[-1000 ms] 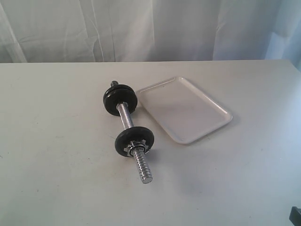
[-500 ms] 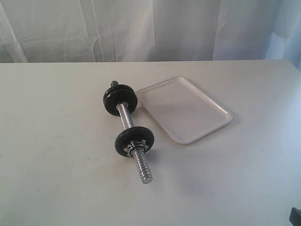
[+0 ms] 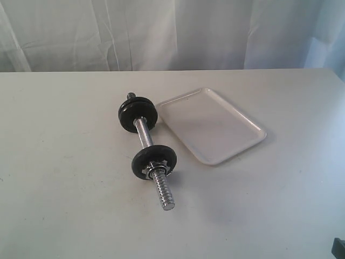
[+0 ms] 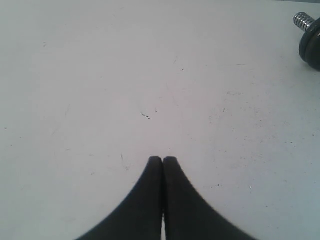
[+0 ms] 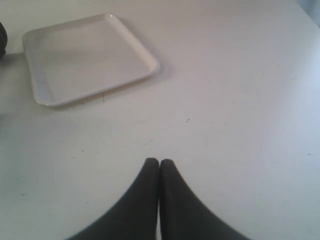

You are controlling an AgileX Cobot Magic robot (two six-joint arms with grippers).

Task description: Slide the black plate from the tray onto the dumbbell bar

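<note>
The dumbbell bar [image 3: 144,134] lies on the table left of the tray [image 3: 253,129], which holds nothing. Three black discs sit on the bar: two together at the far end [image 3: 138,114], one nearer [image 3: 154,156] with a silver collar nut [image 3: 157,169] in front of it. I cannot tell which is the black plate. My left gripper [image 4: 163,159] is shut and empty over bare table, far from the bar's threaded end [image 4: 302,21] and disc [image 4: 311,44]. My right gripper [image 5: 159,161] is shut and empty, well short of the tray [image 5: 42,82].
A white curtain hangs behind the table's back edge [image 3: 64,71]. A dark piece of the right arm [image 3: 338,249] shows at the lower right corner of the exterior view. A sliver of black disc [image 5: 2,37] shows beside the tray in the right wrist view.
The dark piece at the lower right corner of the exterior view has sunk slightly. The bar, discs and tray have not moved.
</note>
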